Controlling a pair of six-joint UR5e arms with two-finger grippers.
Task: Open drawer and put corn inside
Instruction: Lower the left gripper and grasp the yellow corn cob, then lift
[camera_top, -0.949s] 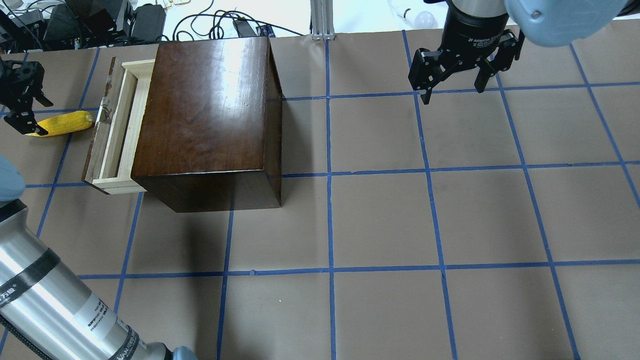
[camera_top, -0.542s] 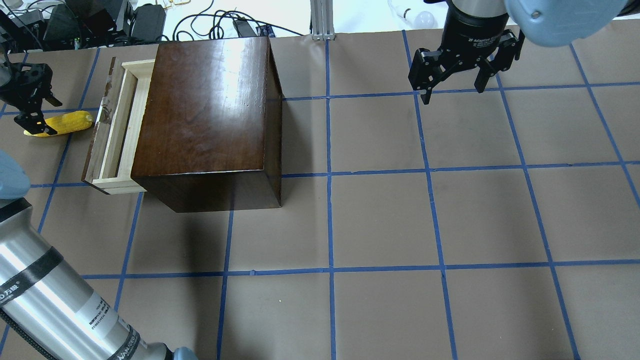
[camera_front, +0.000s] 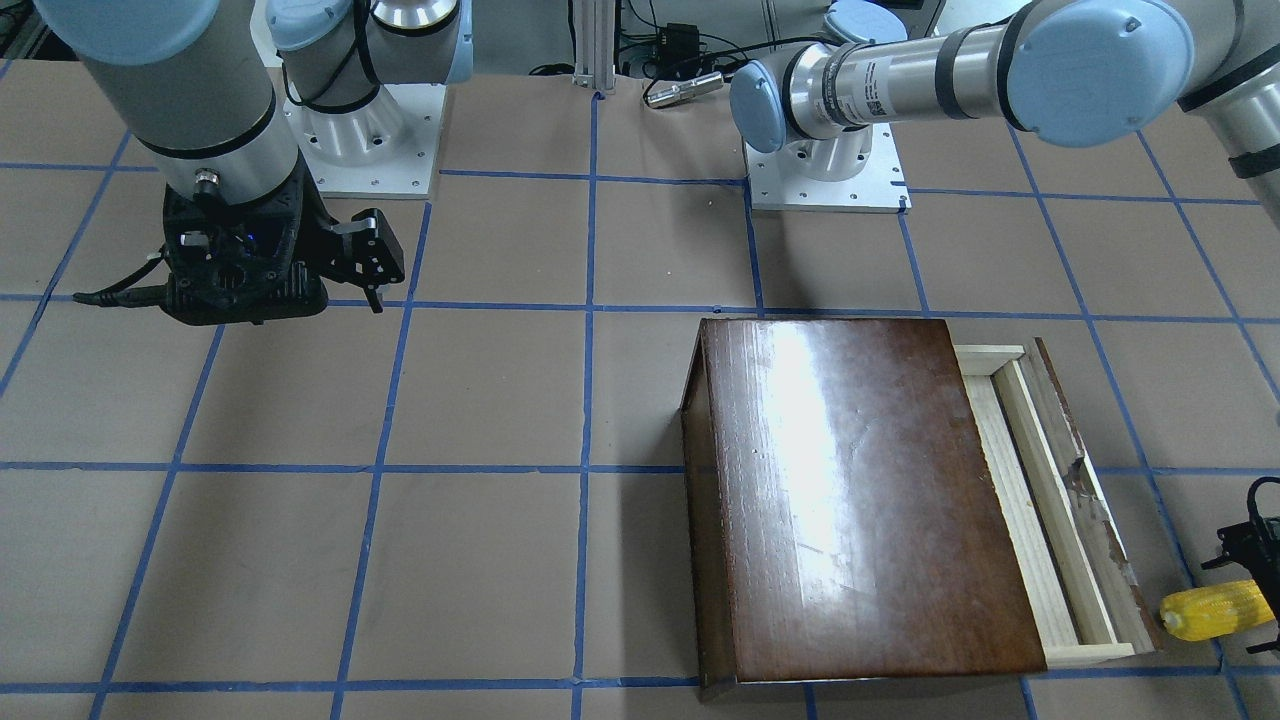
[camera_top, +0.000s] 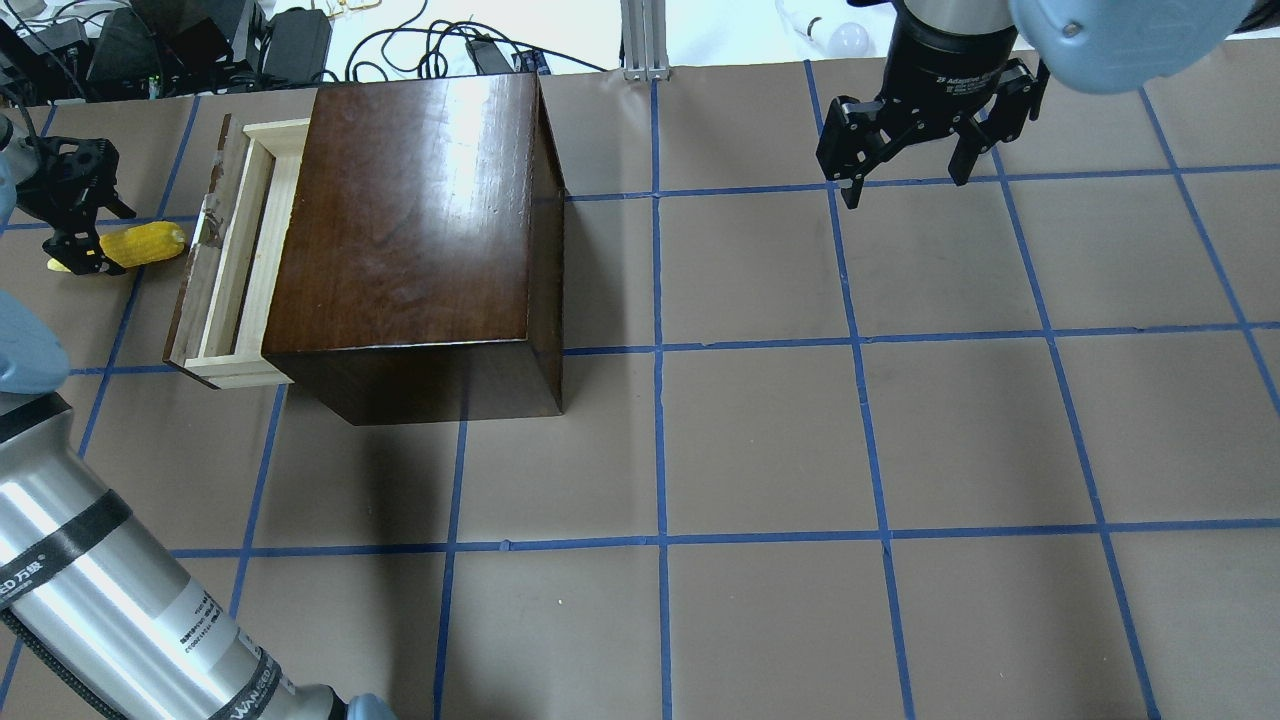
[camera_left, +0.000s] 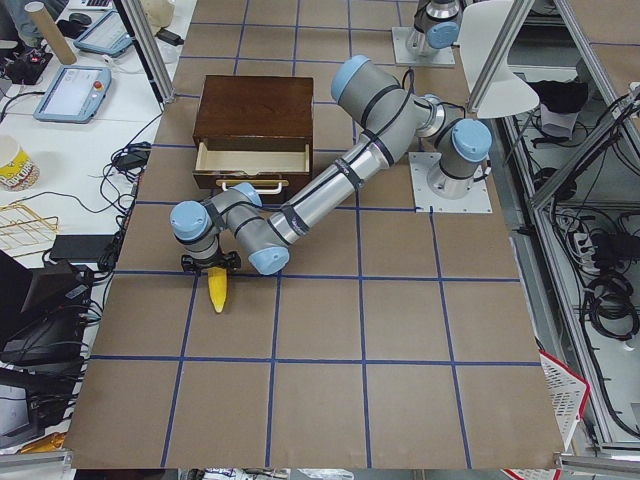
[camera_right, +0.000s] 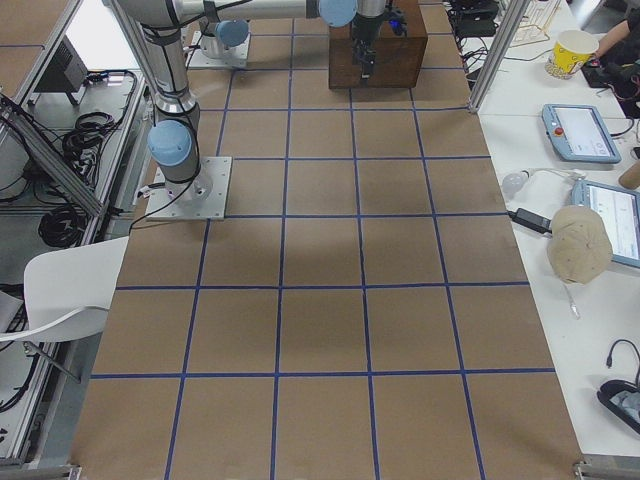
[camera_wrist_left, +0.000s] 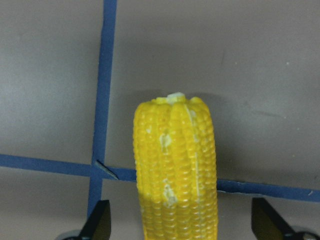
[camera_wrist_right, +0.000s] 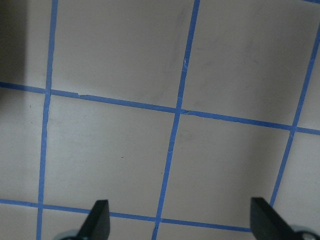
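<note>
The yellow corn (camera_top: 142, 243) lies on the brown paper just left of the drawer (camera_top: 238, 250). The drawer stands partly pulled out of the dark cabinet (camera_top: 410, 220) and shows an empty pale tray. My left gripper (camera_top: 80, 225) is open and straddles the corn's middle. In the left wrist view the corn (camera_wrist_left: 175, 170) runs between both fingertips (camera_wrist_left: 100, 222) with gaps on each side. It also shows in the front-facing view (camera_front: 1212, 610). My right gripper (camera_top: 908, 182) is open and empty, high at the far right.
Blue tape lines grid the brown paper. Cables and black gear (camera_top: 150, 40) lie beyond the table's far edge behind the cabinet. A metal post (camera_top: 645, 35) stands at the back centre. The right wrist view shows only bare paper (camera_wrist_right: 125, 150).
My left gripper has moved along the corn toward the drawer and now covers more of it. The corn, the drawer and the right arm have not moved.
</note>
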